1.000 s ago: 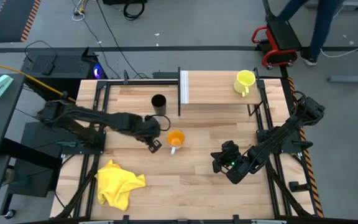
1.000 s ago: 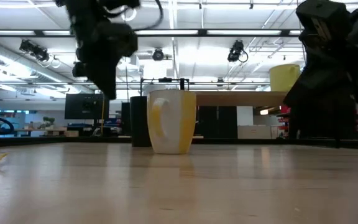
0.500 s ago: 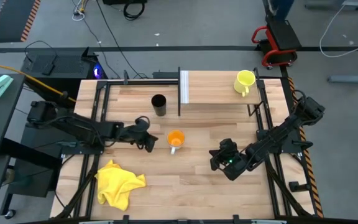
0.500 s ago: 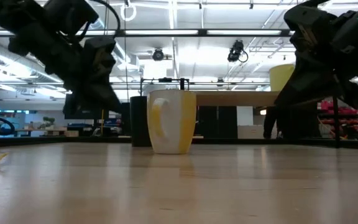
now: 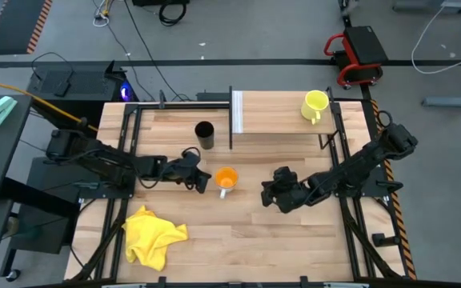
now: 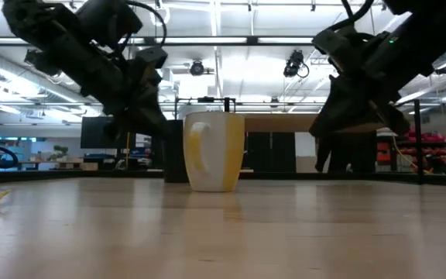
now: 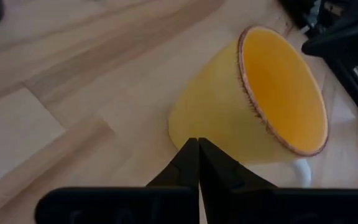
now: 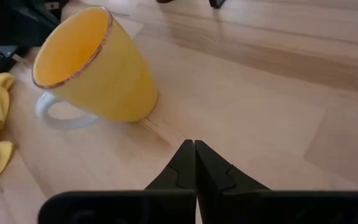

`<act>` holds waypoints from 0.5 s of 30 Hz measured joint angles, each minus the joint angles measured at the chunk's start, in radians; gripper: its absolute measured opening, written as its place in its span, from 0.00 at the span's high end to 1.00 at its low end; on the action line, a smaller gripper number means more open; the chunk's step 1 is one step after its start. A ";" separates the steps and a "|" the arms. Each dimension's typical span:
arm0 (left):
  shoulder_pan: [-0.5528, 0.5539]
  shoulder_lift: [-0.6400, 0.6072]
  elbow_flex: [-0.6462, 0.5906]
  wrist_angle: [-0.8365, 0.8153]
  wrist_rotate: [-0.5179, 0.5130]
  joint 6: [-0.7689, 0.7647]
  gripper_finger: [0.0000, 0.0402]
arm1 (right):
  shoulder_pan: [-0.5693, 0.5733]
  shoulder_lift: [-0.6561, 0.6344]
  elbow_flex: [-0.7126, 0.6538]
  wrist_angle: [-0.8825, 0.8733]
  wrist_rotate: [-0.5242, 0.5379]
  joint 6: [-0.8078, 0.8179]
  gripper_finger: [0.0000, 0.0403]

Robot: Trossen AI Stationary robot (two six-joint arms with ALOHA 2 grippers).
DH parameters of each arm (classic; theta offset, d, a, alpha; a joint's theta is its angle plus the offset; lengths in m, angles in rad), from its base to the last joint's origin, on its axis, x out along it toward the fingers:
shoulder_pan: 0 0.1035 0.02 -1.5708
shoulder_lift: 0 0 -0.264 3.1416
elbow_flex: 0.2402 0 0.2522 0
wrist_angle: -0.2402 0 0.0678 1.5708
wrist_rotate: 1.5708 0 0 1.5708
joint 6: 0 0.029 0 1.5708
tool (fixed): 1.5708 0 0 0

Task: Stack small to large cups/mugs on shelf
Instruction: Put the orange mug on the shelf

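Orange cup (image 5: 226, 178) is standing upright mid-frame on the table (image 5: 238, 240), flanked by the clenched left gripper (image 5: 202, 178) (just beside, nearer) and clenched, empty right gripper (image 5: 269, 193).

This is a robotics lab in a big open industrial hall. The plank-topped table (image 5: 238, 240) sits in a black metal frame on a grey floor, with loose cables (image 5: 146, 36) trailing across it and a red cart (image 5: 357, 54) parked behind. Looking level across the table, long strip lights (image 6: 231, 40) and ceiling-hung cameras (image 6: 294, 63) run overhead, with monitors (image 6: 99, 132) and benches further back.
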 joint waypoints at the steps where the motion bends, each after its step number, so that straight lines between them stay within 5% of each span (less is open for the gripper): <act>1: 0.000 0.018 0.014 0.011 0.004 0.000 0.96 | -0.006 0.000 0.000 0.003 -0.003 -0.005 1.00; 15: -0.005 0.230 0.218 0.022 0.104 0.053 0.98 | -0.042 0.000 0.000 0.082 -0.053 -0.082 1.00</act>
